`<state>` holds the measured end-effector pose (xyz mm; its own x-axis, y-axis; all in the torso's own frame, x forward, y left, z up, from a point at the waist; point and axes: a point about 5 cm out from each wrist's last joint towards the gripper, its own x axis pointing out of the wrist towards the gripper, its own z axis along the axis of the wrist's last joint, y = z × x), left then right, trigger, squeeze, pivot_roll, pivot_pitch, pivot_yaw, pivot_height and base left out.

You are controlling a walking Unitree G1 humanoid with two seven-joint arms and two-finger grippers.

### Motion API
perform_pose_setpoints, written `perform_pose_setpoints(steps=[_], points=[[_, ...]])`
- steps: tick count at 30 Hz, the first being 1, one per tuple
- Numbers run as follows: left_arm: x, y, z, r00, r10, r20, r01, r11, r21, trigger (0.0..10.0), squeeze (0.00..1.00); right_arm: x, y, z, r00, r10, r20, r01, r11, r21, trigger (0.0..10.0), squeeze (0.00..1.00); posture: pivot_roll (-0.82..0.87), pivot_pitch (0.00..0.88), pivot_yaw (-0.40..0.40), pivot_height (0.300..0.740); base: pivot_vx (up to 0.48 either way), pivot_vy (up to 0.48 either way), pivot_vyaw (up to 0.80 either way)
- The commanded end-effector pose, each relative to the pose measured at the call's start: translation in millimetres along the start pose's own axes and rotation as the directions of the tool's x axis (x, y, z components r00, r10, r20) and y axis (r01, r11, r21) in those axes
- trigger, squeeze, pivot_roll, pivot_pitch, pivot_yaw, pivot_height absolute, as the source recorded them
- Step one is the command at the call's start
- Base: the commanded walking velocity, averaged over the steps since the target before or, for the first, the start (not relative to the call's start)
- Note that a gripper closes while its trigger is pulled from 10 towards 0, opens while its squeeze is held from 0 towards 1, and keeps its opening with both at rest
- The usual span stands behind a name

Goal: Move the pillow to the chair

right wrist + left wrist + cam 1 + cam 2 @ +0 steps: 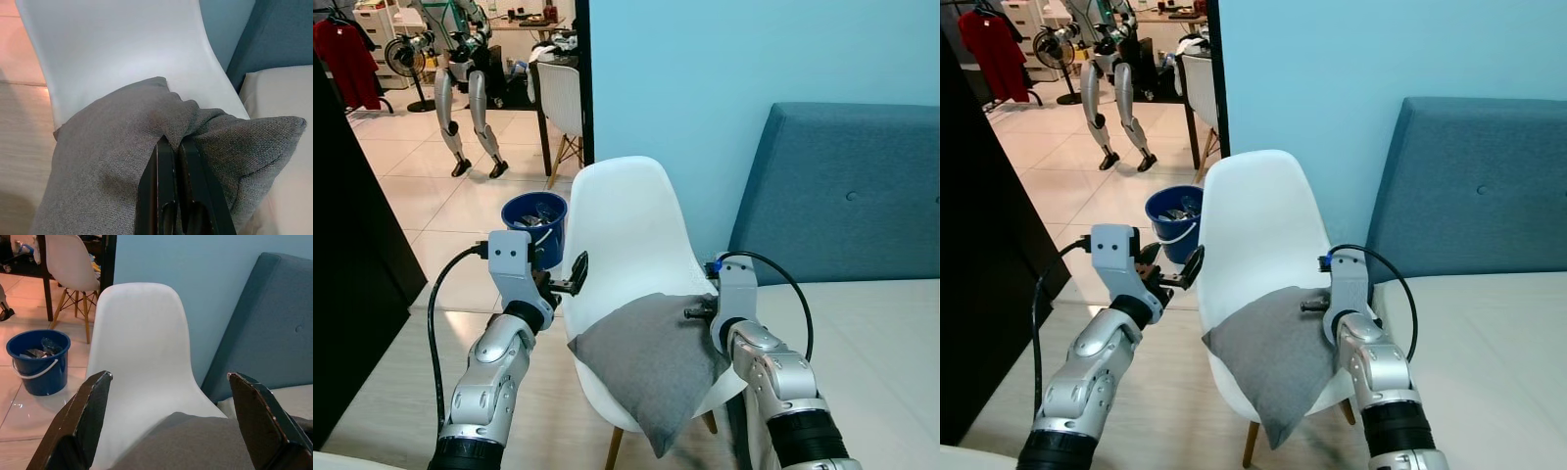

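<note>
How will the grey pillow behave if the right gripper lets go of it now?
The pillow is probably soft and floppy: its fabric bunches where the right gripper pinches it. It looks light, held by one pinch. One corner hangs past the chair seat's front edge, so it may slide off.

chair (pixel 631 230): white shell seat, wooden legs, on the floor
pillow (pixel 651 362): grey, lies tilted on chair seat, near corner hangs over the front edge
floor (pixel 440 211): pale tiles
bucket (pixel 536 225): blue, stands on floor left of chair
</note>
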<state>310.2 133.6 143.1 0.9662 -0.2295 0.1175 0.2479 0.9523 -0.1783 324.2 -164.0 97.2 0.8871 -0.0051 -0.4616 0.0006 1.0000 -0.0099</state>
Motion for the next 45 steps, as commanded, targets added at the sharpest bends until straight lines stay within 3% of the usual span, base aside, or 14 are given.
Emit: perform_pose_setpoints(steps=[1, 11, 16, 20, 45], points=[[-0.9, 1.2, -2.6, 1.000, -0.010, -0.022, 0.011, 1.000, 0.028, 10.0, 0.00, -0.6, 4.0, 15.9, 0.997, 0.012, 0.078, -0.013, 1.000, 0.004, 10.0, 0.00, -0.09, 0.000, -0.005, 0.685, 0.000, 0.000, 0.00], [-0.4, 3.0, -3.2, 1.000, 0.006, -0.026, -0.005, 1.000, 0.020, 10.0, 0.00, -1.1, 7.9, 18.1, 0.995, 0.024, 0.094, -0.025, 1.000, 0.006, 10.0, 0.00, -0.08, 0.000, -0.002, 0.685, 0.000, 0.000, 0.00], [-0.7, 3.4, -2.9, 1.000, 0.006, -0.026, -0.006, 1.000, 0.019, 10.0, 0.00, 2.2, 3.8, 10.4, 0.999, -0.019, 0.027, 0.018, 0.999, 0.028, 10.0, 0.00, -0.08, 0.000, -0.001, 0.685, 0.000, 0.000, 0.00], [-1.8, 2.8, -2.9, 1.000, 0.005, -0.025, -0.005, 1.000, 0.014, 10.0, 0.00, 5.9, 0.6, 3.7, 0.999, -0.041, -0.033, 0.042, 0.998, 0.051, 10.0, 0.00, -0.08, 0.001, -0.002, 0.670, 0.000, 0.000, 0.00], [-3.1, 0.2, -4.3, 1.000, 0.005, -0.025, -0.005, 1.000, 0.002, 10.0, 0.00, 18.3, 2.4, -4.4, 0.992, -0.053, -0.119, 0.061, 0.996, 0.064, 10.0, 0.00, -0.07, 0.000, -0.021, 0.590, 0.000, 0.000, 0.00]])
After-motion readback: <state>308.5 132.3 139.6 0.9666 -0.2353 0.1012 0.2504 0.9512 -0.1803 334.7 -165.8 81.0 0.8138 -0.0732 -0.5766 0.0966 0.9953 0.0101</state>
